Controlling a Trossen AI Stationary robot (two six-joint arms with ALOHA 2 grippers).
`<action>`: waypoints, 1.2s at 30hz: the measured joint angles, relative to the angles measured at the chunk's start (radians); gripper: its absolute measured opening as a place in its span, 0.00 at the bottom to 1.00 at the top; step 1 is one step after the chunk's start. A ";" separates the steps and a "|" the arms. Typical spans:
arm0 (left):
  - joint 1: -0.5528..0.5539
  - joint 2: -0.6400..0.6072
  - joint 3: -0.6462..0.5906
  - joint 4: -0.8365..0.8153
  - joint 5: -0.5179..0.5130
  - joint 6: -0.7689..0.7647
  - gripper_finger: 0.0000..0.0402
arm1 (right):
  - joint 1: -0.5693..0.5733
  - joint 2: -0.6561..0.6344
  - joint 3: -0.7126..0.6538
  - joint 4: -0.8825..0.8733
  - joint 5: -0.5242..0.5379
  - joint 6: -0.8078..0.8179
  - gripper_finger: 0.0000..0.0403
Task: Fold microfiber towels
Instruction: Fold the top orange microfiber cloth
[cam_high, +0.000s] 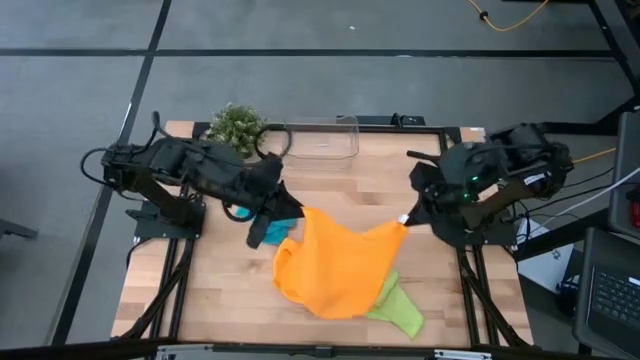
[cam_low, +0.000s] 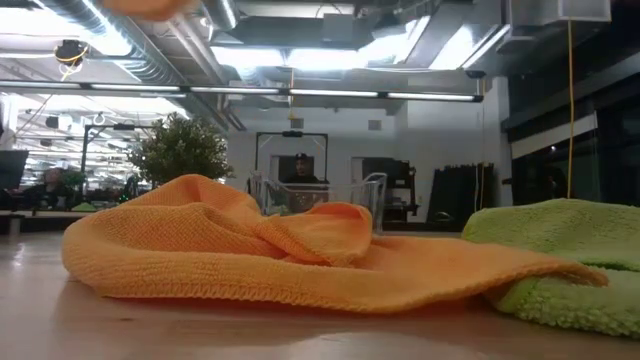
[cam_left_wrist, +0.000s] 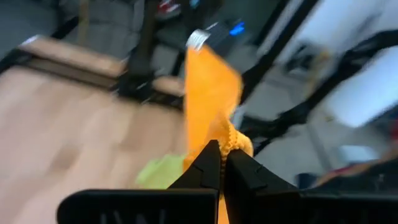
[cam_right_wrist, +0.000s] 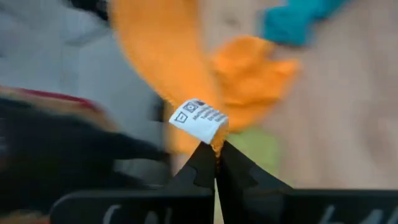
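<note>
Two grippers share one orange towel (cam_high: 345, 262), and we see it stretched between them at the centre of the high view. At centre-left of that frame the left gripper (cam_high: 285, 205) has its dark fingers pressed together on one corner of the fuzzy cloth; in the left wrist view the pinched edge bunches into a knobbly ridge right at the fingertips (cam_left_wrist: 208, 163). At centre-right the right gripper (cam_high: 405, 222) pinches the opposite corner, where a small white fabric label (cam_right_wrist: 199, 120) sticks out just above its closed tips. From both held corners the soft sheet sags in a broad, rounded drape toward the lower centre.

Beneath it, low in the frame, lies what seems to be a second orange towel (cam_high: 287, 272) in loose folds, though we cannot cleanly separate the two. Beside that, a lime green towel (cam_high: 400, 310) with a nubby pile pokes out at lower right, and a crumpled teal towel (cam_high: 275, 232) sits just under the left gripper.

Along the upper edge of the pale wooden table (cam_high: 220, 290) stand a leafy potted plant (cam_high: 236, 126) and a clear plastic tub (cam_high: 322, 138).
</note>
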 joint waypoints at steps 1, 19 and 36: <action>0.012 0.006 0.000 -0.046 -0.015 0.000 0.00 | -0.012 0.011 0.000 -0.035 0.044 -0.016 0.00; 0.319 0.219 -0.001 -0.440 -0.182 0.231 0.00 | -0.321 0.049 -0.491 -0.029 0.498 -0.275 0.00; 0.487 0.399 -0.001 -0.464 -0.183 0.430 0.00 | -0.468 0.048 -0.532 0.030 0.580 -0.393 0.00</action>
